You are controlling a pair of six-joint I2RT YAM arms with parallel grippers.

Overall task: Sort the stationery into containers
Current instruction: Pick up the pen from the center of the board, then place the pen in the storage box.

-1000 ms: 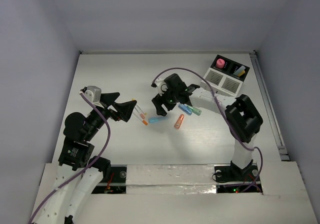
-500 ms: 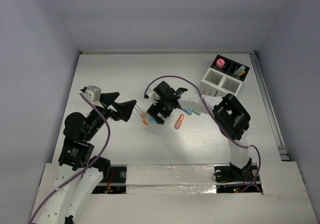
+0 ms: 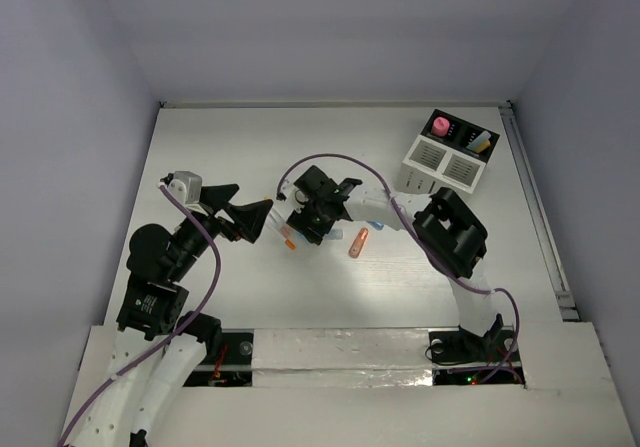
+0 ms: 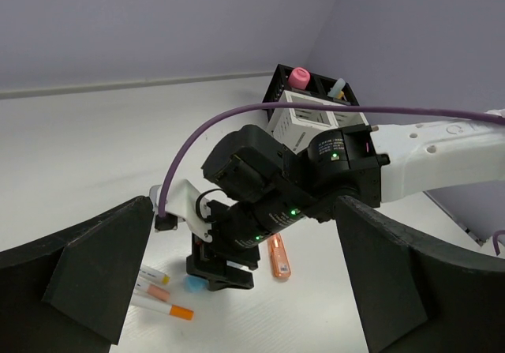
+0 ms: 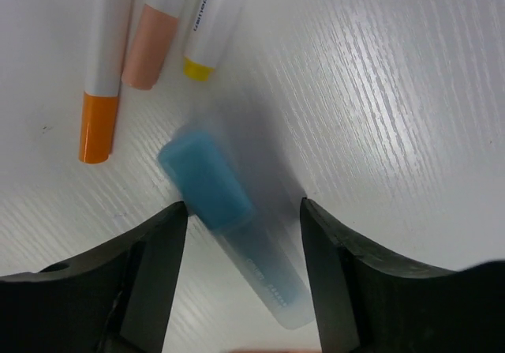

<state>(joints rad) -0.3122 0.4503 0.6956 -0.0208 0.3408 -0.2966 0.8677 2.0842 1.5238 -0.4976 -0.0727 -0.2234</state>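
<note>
Item 1, blue marker: lies flat on the table, slanted, in the gap between the two fingers of the right gripper. Its capped end points away from the wrist. The cap's edge sits right at one finger and the other finger stands clear of the barrel. The marker is not lifted.

Item 2, right gripper: lowered over the blue marker, jaws spread to either side of it and not clamped. Seen from above, its black body hides most of the marker.

Item 3, three white sticks: side by side, just past the right gripper's fingertips. Tips are orange, pale pink and yellow. They lie between the right gripper and the left gripper and touch neither.

Item 4, orange marker: flat on the table, just beside the right gripper on its arm side, apart from the blue marker.

Item 5, left gripper: raised, facing the right gripper across the sticks. Jaws are wide apart and hold nothing.

Item 6, white slatted organizer: well apart from both grippers, behind the right gripper's arm. Its black back section holds an upright pink cylinder and a pale stick, each in its own compartment.

Item 7, purple cable: arches over the right gripper's wrist.
</note>
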